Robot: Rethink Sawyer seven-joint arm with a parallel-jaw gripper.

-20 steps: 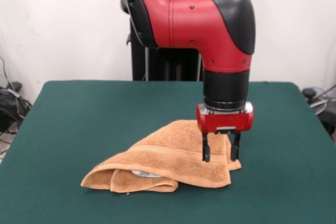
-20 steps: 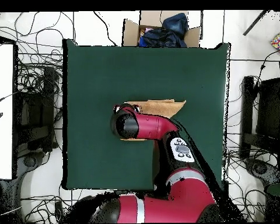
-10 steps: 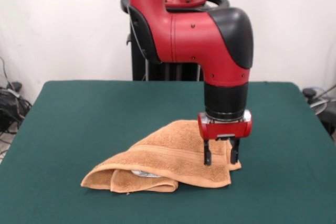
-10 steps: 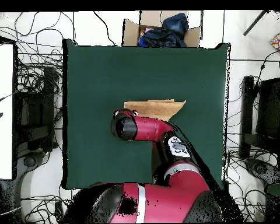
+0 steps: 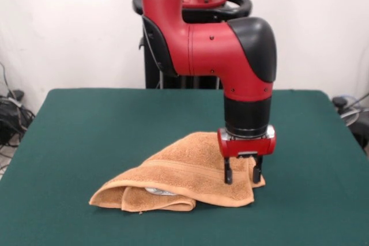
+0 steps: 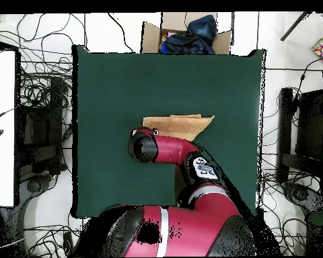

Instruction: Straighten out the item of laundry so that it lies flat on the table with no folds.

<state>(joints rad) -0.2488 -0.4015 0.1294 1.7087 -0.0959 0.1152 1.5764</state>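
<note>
Jaws (image 5: pixel 242 174) parted over folded towel (image 5: pixel 181 174); green table (image 5: pixel 104 125), white wall (image 5: pixel 69 27).

White wall (image 5: pixel 69 27) behind; cables (image 6: pixel 36 87) and cardboard box (image 6: pixel 184 37) on floor.

The towel (image 5: pixel 184 168) is soft, looped terry cloth, matt and nubbly. The table (image 5: pixel 104 136) has a matt, felt-like green top. The arm (image 5: pixel 219 44) has smooth, glossy red and black shells.

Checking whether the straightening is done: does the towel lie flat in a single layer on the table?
No: in the front view the towel is folded over itself, with a rolled double edge at its front-left end on the table.
</note>
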